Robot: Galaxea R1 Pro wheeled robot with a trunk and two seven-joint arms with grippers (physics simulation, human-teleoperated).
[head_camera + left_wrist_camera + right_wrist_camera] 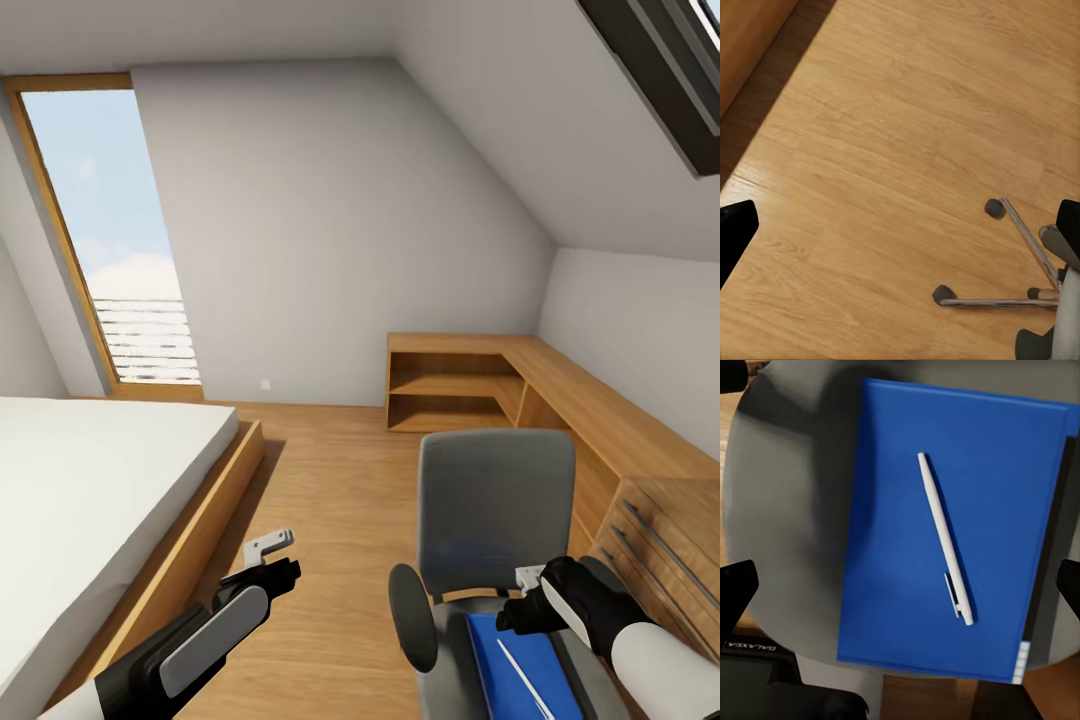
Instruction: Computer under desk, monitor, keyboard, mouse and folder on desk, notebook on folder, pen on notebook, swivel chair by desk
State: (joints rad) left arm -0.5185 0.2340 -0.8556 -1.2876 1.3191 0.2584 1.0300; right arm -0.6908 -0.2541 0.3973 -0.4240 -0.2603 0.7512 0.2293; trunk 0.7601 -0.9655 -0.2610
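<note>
One swivel chair (495, 520) stands in the lower middle-right of the head view, its grey back facing the camera and one black armrest (412, 615) showing on its near left side. On its grey seat (791, 502) lies one blue folder (945, 525), flat, and one white pen (943, 536) rests slantwise on top of the folder, touching it. A dark strip runs along one long edge of the folder in the right wrist view; whether that is another thing beneath it cannot be told.

Two grippers are in view. The right gripper (530, 590) hangs over the chair seat at the lower right of the head view, just above the far end of the folder; its two black fingertips (736, 589) stand wide apart at either edge of the right wrist view, clasping nothing. The left gripper (270, 548) hangs over bare wooden floor (892, 135) in the lower left of the head view; its fingers are wide apart.

In the left wrist view two chrome legs (1024, 236) of the chair base show, each ending in a dark castor (943, 294).

Around these: one bed (90, 480) with a white mattress at the left, one tall window (115, 230) at the upper left, one low wooden shelf unit (460, 385) running along the right wall, and wooden drawers (665, 550) just beside the chair on the right.
</note>
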